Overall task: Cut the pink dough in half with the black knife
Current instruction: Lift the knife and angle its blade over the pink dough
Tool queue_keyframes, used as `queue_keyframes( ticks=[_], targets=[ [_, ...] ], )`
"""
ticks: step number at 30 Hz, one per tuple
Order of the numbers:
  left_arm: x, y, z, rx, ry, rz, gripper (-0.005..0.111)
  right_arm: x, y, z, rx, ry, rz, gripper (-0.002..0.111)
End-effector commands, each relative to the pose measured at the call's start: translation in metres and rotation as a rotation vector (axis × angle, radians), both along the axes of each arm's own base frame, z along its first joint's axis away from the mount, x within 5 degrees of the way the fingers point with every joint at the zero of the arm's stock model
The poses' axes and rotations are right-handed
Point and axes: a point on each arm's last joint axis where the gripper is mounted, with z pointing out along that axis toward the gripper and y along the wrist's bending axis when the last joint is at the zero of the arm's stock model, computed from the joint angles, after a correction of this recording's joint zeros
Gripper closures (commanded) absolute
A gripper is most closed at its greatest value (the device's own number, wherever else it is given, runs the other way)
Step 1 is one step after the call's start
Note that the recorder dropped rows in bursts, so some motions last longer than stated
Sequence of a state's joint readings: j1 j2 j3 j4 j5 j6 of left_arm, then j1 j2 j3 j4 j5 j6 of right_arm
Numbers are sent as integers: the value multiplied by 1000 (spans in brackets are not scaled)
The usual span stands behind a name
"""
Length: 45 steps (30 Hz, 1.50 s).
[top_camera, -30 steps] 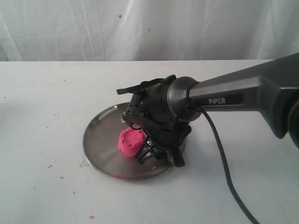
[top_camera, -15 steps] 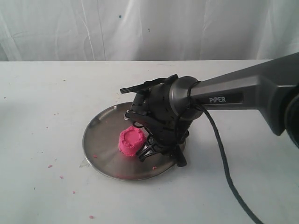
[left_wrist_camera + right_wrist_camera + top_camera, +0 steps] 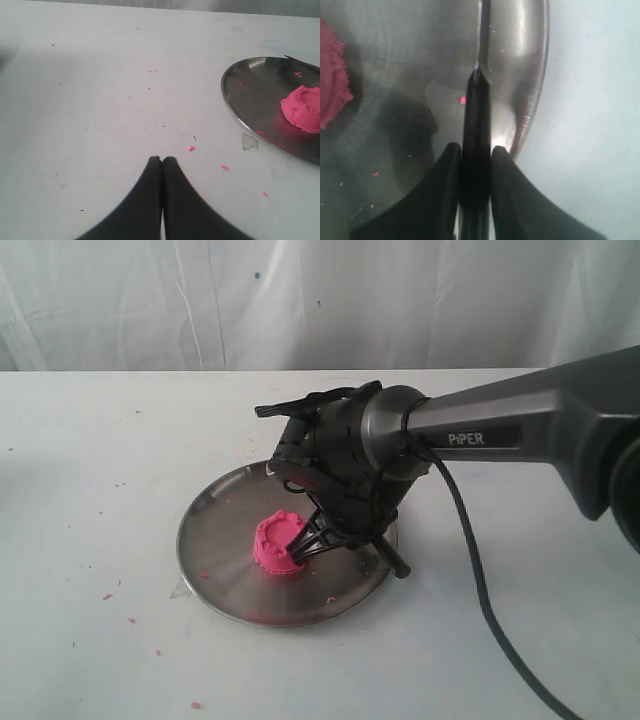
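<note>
Gripping the knife looks to be the step in hand; the dough shows no cut. At nine o'clock of the plate, the left pincer [image 3: 162, 161] hangs over the worktop [image 3: 90, 90], tips pressed together, empty. The pink dough [image 3: 279, 543] sits whole near the middle of the steel plate [image 3: 212, 540]. At its three o'clock, the right pincer [image 3: 475, 149] clamps the black knife [image 3: 477, 100] by the handle, fingers narrowly parted. Next, I judge: lift and centre the blade over the dough.

We have the exterior cam looking down on right gripper [image 3: 312, 545], mid-range. Wrist cams sit just behind it and left gripper [image 3: 161, 166]. All share plate [image 3: 215, 540].
</note>
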<state>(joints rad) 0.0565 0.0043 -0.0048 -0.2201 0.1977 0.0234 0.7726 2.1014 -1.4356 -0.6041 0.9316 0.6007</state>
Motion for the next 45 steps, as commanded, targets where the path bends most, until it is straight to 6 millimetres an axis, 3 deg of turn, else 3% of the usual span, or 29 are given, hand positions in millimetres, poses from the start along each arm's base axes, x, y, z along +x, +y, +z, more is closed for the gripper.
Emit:
queue_keyframes(
  ticks=[1,7,10,18,24,29,36,45],
  targets=[
    [0,0,-1,0,-2,1,107,4,-5,5,13,1,-36,95],
    [0,0,-1,0,-2,1,107,8,-15,30,70,-41,-62,108],
    [0,0,-1,0,-2,1,107,7,-20,49,90,-48,-36,108],
    [0,0,-1,0,-2,1,107,-19,-31,99,110,55,92,108],
    [0,0,-1,0,-2,1,107,-40,-40,123,184,88,146,108],
    [0,0,-1,0,-2,1,107,-64,-41,131,300,182,211,108],
    [0,0,-1,0,-2,1,107,-77,-32,136,433,261,293,108],
    [0,0,-1,0,-2,1,107,-88,-27,119,511,349,345,108]
  ],
)
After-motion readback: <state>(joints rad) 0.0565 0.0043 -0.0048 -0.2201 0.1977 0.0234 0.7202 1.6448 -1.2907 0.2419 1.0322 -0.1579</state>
